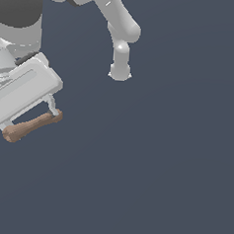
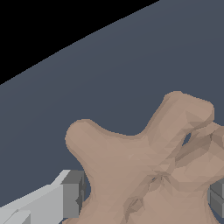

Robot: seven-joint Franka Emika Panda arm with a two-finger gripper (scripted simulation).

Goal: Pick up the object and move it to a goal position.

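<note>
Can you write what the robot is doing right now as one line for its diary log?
gripper: shut on object | object: brown X-shaped piece, held between fingers | goal: not visible | surface: plain dark

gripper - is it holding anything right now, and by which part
Yes: the gripper is shut on the brown X-shaped piece, its fingers clamping either side of the middle where the bars cross.

Tan-brown object (image 1: pixel 31 126), white hand (image 1: pixel 32 125)

Worktop (image 1: pixel 159 181): flat, uniform dark slate-blue surface filling the exterior view. Arm's base pedestal (image 1: pixel 120 72) stands on it toward the far side. Wrist view shows the same plain surface.
</note>
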